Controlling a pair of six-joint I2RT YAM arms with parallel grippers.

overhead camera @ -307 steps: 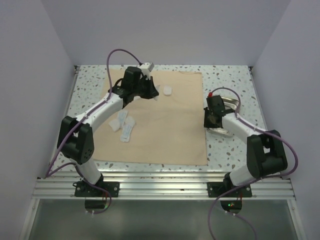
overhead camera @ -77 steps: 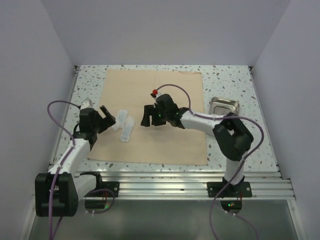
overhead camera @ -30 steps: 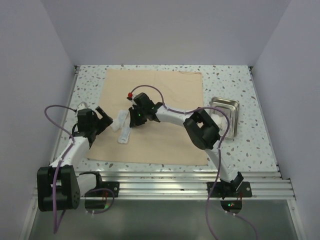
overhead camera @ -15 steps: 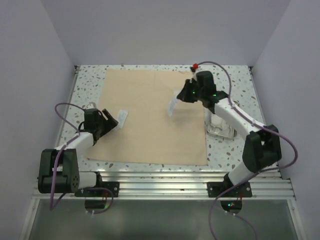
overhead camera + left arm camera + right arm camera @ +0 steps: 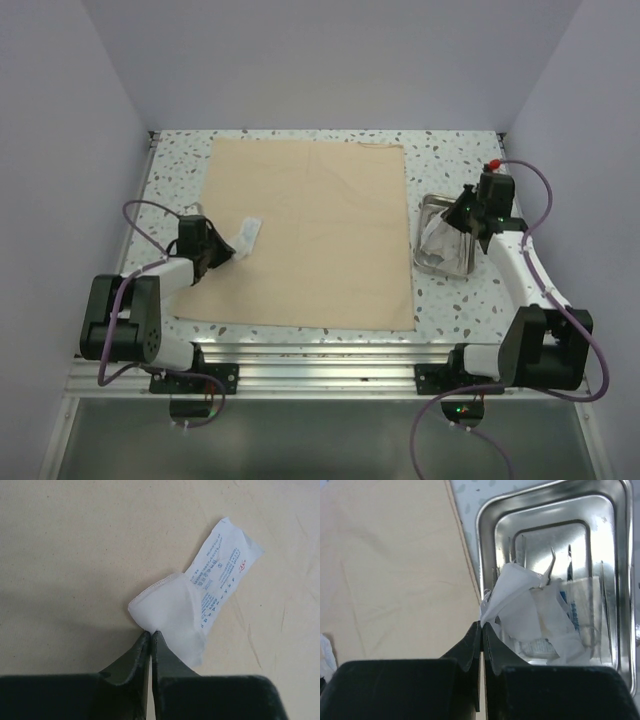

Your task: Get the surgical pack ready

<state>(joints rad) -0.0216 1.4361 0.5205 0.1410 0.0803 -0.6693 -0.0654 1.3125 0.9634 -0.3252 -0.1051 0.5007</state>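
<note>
The surgical pack is, by the look of it, about halfway made up: its beige cloth sheet (image 5: 320,230) lies spread flat and unfolded on the table (image 5: 170,160). Near the cloth's left edge, the left tool (image 5: 151,636) has its jaws drawn narrow, nipping the corner of a soft white gauze packet (image 5: 167,610). That packet rests on the cloth and overlaps the lower end of a printed packet (image 5: 225,570). The middle and right of the cloth are bare. Just off the cloth's right edge, on the table, sits the steel tray (image 5: 486,540). It already holds slim metal instruments (image 5: 553,560) and several loaded packets (image 5: 575,600). The right tool (image 5: 482,625) hangs over the tray's far-left part, its jaws pressed together on a dangling gauze packet (image 5: 510,590) that it has not yet released. Judging from this, the two packets on the left are left to load. The tray then likely goes onto the cloth, which gets folded around it.
</note>
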